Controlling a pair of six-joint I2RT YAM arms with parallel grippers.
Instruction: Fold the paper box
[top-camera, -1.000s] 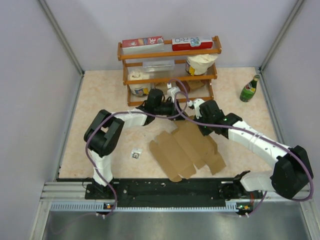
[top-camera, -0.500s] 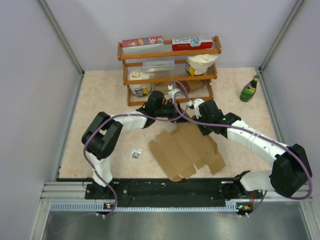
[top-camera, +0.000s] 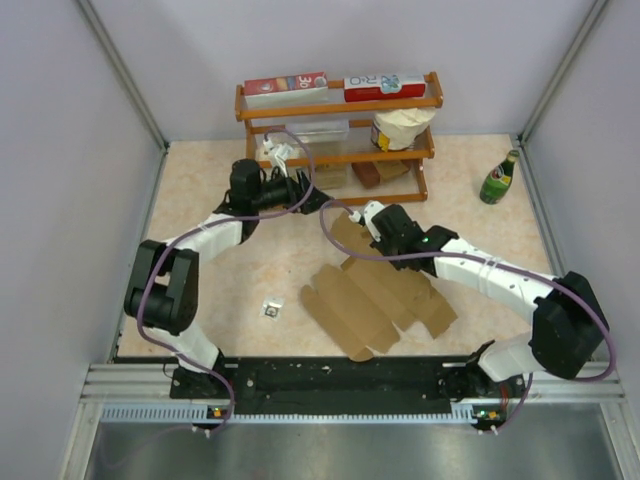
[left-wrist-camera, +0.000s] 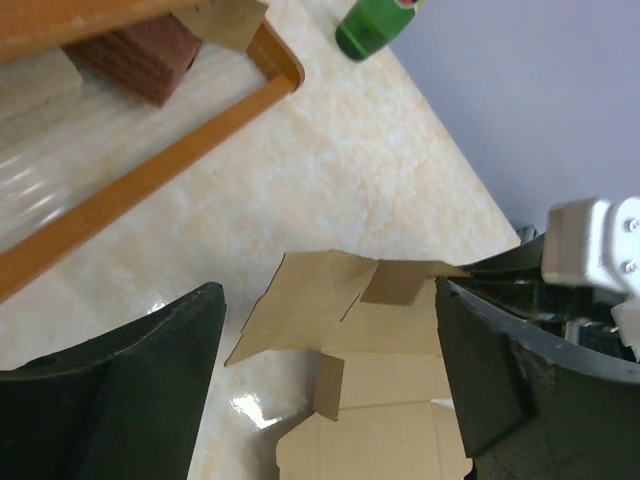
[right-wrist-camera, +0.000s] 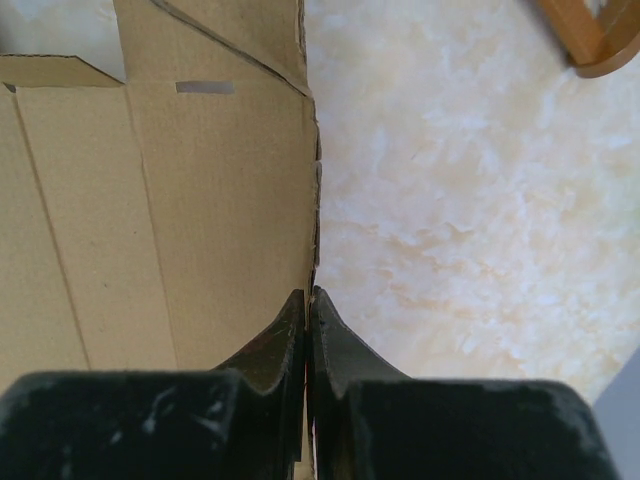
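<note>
Nearest the arm bases, the paper box (top-camera: 375, 300), a plain brown die-cut cardboard sheet with creases and flaps, lies mostly flat and unfolded on the pale marbled table (top-camera: 200, 200). A small dark-and-white object (top-camera: 270, 308) sits just to its left, apart from it.

At the sheet's far end, the right tool (top-camera: 365, 232) is pinched together on one edge of the cardboard. Its wrist view shows the two black fingers meeting right on that edge (right-wrist-camera: 307, 300), and the far flap stands slightly raised there.

The change is on the other side. A second ago the left tool (top-camera: 316, 196) was shut and close against the right one at that far flap. Now it is back near the foot of the orange-brown wooden shelf rack (top-camera: 340, 100), with its fingers (left-wrist-camera: 160, 350) wide apart and nothing between them; the cardboard (left-wrist-camera: 340, 300) lies below and well clear. So the sheet has passed to the right arm alone.

For the task, this reads as a regrip, not progress: no wall is standing yet, and the folding seems barely begun.

Farthest off, a green glass bottle (top-camera: 498, 178) stands by the right wall.
</note>
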